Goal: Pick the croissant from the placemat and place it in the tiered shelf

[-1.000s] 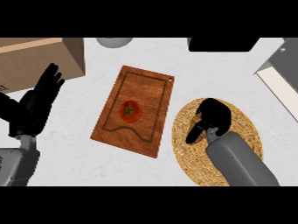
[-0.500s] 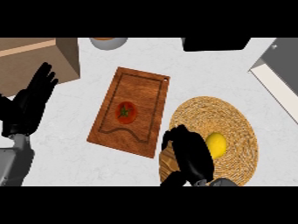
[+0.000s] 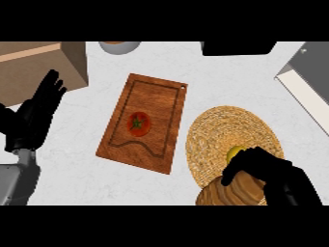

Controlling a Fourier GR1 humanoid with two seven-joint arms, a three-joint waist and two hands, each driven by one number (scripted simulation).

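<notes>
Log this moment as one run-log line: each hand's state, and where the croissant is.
right hand: shut on croissant | croissant: at woven placemat's near edge, yellow object beside it | left hand: open, resting, view's left | tomato: on cutting board

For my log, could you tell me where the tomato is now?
In the head view, the tomato lies mid-frame on the wooden cutting board, left of the round woven placemat.

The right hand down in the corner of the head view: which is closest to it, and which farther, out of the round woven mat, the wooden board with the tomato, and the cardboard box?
From the right hand, at the lower right:
1. Round woven placemat: directly under and around the hand.
2. Wooden cutting board bearing the tomato: to the left, at the middle.
3. Cardboard box: far upper left corner.
</notes>
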